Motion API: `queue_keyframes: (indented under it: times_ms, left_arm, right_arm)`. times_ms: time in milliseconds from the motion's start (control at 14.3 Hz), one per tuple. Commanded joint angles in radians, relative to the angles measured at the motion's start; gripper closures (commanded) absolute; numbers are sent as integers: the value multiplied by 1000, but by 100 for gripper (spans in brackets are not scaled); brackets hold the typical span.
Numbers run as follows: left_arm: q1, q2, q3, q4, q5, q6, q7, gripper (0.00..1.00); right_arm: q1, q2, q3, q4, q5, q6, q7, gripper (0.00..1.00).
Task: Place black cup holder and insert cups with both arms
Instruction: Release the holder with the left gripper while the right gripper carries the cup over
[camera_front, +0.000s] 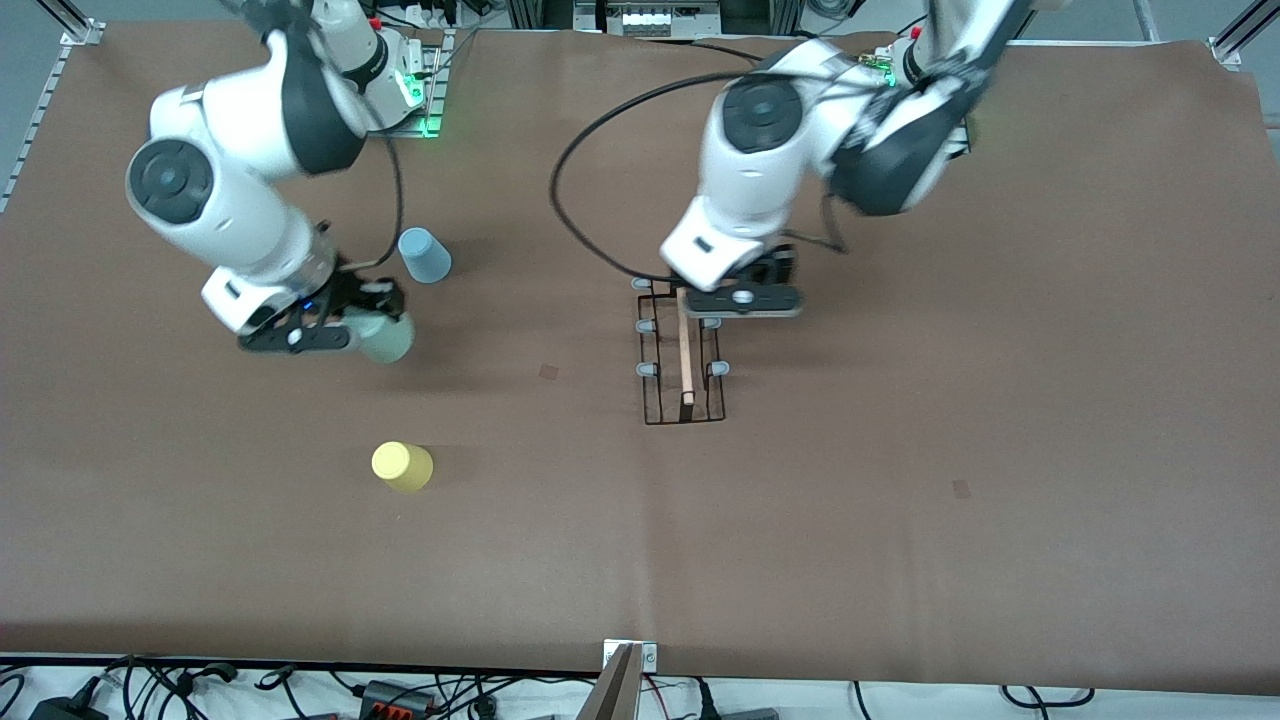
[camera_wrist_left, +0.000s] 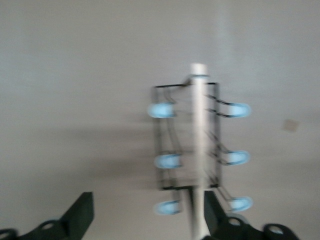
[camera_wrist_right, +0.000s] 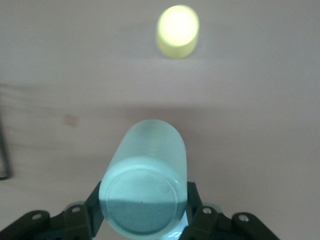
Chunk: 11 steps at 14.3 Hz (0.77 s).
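Note:
The black cup holder (camera_front: 684, 356) stands on the brown table (camera_front: 900, 450), its light wooden rod on top and blue-tipped pegs at both sides. My left gripper (camera_front: 738, 298) hangs open just over the holder's end nearest the arm bases. In the left wrist view the rod (camera_wrist_left: 198, 150) runs close beside one finger (camera_wrist_left: 214, 215) of the left gripper (camera_wrist_left: 148, 217), and nothing is held. My right gripper (camera_front: 378, 328) is shut on the pale grey-green cup (camera_front: 388, 338), held tilted (camera_wrist_right: 145, 175). The light blue cup (camera_front: 425, 255) and the yellow cup (camera_front: 402, 466) stand upside down on the table.
A black cable (camera_front: 590, 200) loops over the table beside the left arm. Two small tape marks (camera_front: 549, 371) (camera_front: 961, 488) lie on the brown cover. Wires and plugs (camera_front: 400, 695) crowd the front edge.

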Motion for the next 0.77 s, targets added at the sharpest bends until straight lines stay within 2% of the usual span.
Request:
queue_keyframes:
  times_ms: [0,140,279,349,558,698]
  left_arm:
    - [109,-10,-2,94,14,-146,174,0]
    - [188,-34,1,101,14,-182,310,0]
    - [285,-53,-1,101,13,-205,462,0]
    - [325,-57,-1,101,14,-217,528,0]
    - [452,-77,-4,101,4,-222,702,0]
    - [515,-85,-9,101,-3,-234,782,0]
  right_arm:
    - [110,-5,53,54,14,-24,277,93]
    - [161,18,120,62,14,71,471,94]
    - [236,65,147,74,-2,169,630,94]
    - [270,91,153,81,-10,209,677,94]
    - [347,169,154,89,-111,300,796,94]
    - [355,215,156,89,-163,331,829,94]
